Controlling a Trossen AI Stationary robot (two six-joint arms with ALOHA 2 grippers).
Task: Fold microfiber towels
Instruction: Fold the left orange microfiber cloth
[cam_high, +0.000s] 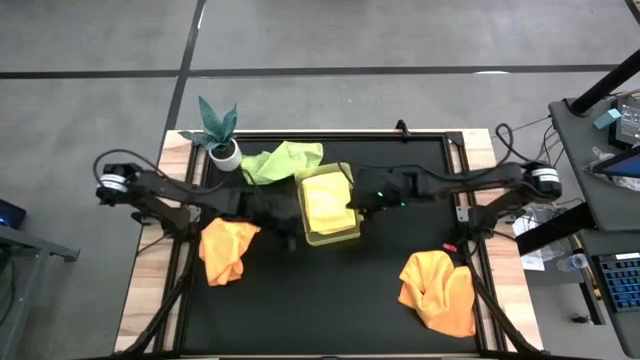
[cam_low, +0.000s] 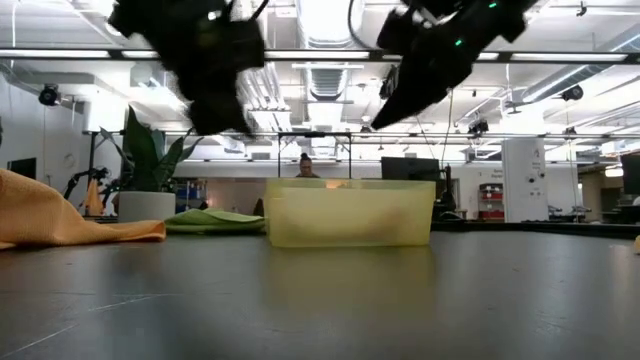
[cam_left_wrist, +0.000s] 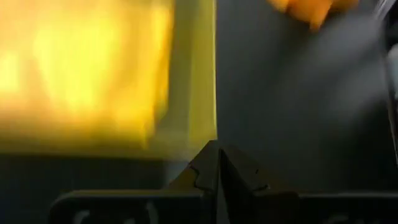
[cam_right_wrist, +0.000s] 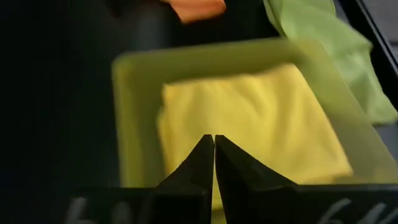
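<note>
A folded pale yellow towel (cam_high: 326, 198) lies inside the yellow-green tray (cam_high: 334, 237); it also shows in the right wrist view (cam_right_wrist: 249, 118). A light green towel (cam_high: 285, 160) lies crumpled behind the tray. One orange towel (cam_high: 228, 250) lies crumpled at the left, another (cam_high: 440, 290) at the near right. My left gripper (cam_high: 294, 220) is shut and empty beside the tray's left side, with its fingertips (cam_left_wrist: 217, 163) near a tray corner. My right gripper (cam_high: 356, 203) is shut and empty (cam_right_wrist: 213, 149), held above the tray's right edge, clear of the rim in the low view (cam_low: 385, 115).
A small potted plant (cam_high: 222, 142) stands at the far left of the black mat. The mat (cam_high: 330, 300) is bare between the two orange towels. Wooden table borders and frame rails run along both sides. A desk with equipment (cam_high: 610, 150) stands to the right.
</note>
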